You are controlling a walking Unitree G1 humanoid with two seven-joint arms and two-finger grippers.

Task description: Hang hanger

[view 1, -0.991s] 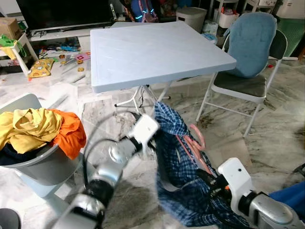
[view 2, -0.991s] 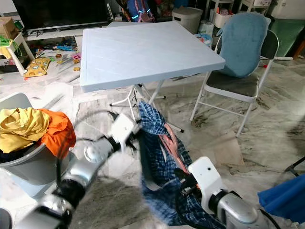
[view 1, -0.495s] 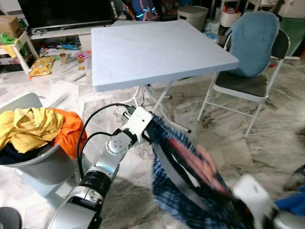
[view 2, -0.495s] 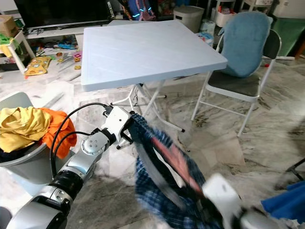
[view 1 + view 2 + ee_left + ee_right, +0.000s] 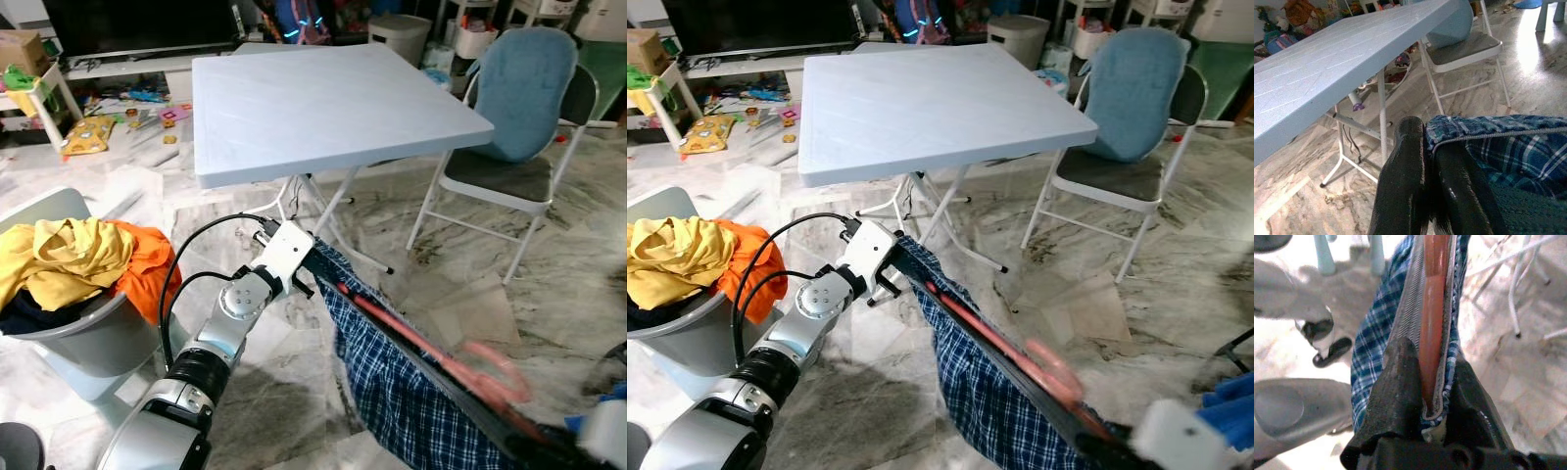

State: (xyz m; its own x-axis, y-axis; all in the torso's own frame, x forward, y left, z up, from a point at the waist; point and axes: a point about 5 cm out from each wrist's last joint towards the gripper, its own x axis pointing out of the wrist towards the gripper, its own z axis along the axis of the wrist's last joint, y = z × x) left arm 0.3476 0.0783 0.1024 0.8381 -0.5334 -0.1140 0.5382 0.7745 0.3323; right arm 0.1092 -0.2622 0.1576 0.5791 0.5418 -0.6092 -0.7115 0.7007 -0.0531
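Both grippers stretch plaid garment point(image 5: 411, 401)

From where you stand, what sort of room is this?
Most likely a lived-in family living room: a folding table and chair on marble floor, a TV with toys scattered below, and a laundry basket of clothes.
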